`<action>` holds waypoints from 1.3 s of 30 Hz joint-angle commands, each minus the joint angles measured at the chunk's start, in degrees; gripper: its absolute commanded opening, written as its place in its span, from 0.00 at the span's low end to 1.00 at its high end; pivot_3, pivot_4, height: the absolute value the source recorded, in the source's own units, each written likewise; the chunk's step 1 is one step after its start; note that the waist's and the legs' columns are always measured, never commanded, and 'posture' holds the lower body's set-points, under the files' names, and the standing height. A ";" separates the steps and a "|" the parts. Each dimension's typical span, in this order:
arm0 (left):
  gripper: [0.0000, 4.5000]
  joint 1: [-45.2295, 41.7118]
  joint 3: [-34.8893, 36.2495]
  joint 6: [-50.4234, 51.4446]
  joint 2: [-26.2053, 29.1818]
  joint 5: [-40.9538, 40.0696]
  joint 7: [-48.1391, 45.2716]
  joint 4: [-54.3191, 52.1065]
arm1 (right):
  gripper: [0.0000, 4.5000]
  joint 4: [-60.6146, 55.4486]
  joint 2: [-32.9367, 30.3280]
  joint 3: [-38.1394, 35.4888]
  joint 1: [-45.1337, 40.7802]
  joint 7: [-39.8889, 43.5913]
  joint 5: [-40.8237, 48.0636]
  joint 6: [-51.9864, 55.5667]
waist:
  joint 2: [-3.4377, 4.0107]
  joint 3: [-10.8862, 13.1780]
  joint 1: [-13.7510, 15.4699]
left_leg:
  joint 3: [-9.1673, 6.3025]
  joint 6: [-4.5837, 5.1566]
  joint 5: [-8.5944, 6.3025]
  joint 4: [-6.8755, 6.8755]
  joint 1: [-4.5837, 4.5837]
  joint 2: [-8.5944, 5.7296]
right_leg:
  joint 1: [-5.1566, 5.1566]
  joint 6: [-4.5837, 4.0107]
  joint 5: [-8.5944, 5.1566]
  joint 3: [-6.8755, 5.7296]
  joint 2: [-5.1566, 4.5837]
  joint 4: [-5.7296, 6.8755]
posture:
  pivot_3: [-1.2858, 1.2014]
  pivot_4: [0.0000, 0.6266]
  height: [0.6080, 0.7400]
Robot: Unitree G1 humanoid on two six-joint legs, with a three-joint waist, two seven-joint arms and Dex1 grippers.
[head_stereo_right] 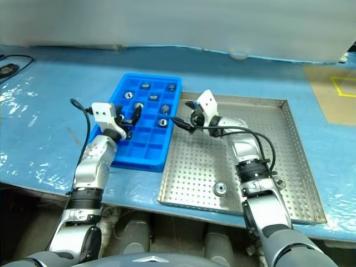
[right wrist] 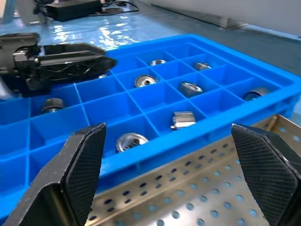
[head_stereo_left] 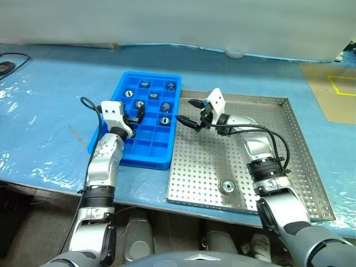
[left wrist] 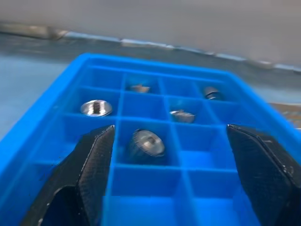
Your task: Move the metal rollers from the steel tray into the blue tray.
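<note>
The blue tray (head_stereo_left: 146, 146) lies on the table with several metal rollers (head_stereo_left: 164, 119) in its far compartments. To its right lies the steel tray (head_stereo_left: 289, 150), where one metal roller (head_stereo_left: 226, 186) rests near the front rim. My left gripper (head_stereo_left: 137, 114) hovers over the blue tray's middle, open. In the left wrist view a roller (left wrist: 148, 143) lies in a compartment below and between its fingers (left wrist: 91, 165), apart from both. My right gripper (head_stereo_left: 192, 114) is open and holds nothing, at the steel tray's far left corner beside the blue tray's edge (right wrist: 197, 127).
A blue plastic sheet (head_stereo_left: 44, 133) covers the table. A black cable (head_stereo_left: 11, 60) lies at the far left. A tan panel with yellow tape (head_stereo_left: 334, 89) is at the far right. The table's front edge runs just below both trays.
</note>
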 commanded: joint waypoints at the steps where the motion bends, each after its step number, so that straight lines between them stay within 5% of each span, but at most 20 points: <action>1: 0.89 -1.60 -0.42 -2.14 1.40 -2.30 -4.70 -1.83 | 0.99 -2.41 -1.85 -1.11 0.77 -0.58 -0.02 -0.18 | 0.00 0.00 0.01 | 0.00 0.00 0.00 0.00 0.00 0.00 | 0.00 0.00 0.00 0.00 0.00 0.00 | 0.55 0.24 1.00; 12: 0.89 -6.35 -8.74 0.41 6.09 -7.90 -31.34 2.94 | 0.99 -15.05 -12.18 -5.22 11.54 0.54 3.09 8.08 | 0.00 0.00 -1.06 | 0.09 -0.07 0.04 -0.03 0.22 -0.03 | 0.05 0.01 0.00 0.21 0.04 0.05 | 0.49 0.24 1.00; 21: 0.89 -12.90 -21.10 0.28 4.22 -5.90 -52.78 11.72 | 0.99 -29.78 -21.14 -10.75 25.21 -0.28 5.93 18.41 | 0.00 0.00 -3.32 | 0.29 -0.03 0.02 -0.19 0.57 -0.15 | 0.15 0.02 0.00 0.58 0.06 -0.02 | 0.41 0.24 1.00; 31: 0.89 -21.79 -29.94 -8.74 -3.67 1.78 -65.44 27.53 | 0.99 -38.63 -24.20 -16.36 34.35 -3.78 7.85 23.35 | 0.01 0.00 -6.18 | 0.39 0.03 -0.01 -0.17 0.63 -0.17 | 0.15 0.04 -0.01 0.69 0.05 -0.08 | 0.36 0.24 1.00; 39: 0.89 -23.31 -34.06 -13.35 -3.95 8.93 -69.47 34.43 | 0.99 -42.62 -24.99 -20.33 39.75 -6.03 8.70 24.86 | 0.02 -0.01 -7.64 | 0.42 0.11 -0.06 -0.15 0.65 -0.17 | 0.16 0.05 -0.02 0.71 0.05 -0.15 | 0.33 0.24 1.00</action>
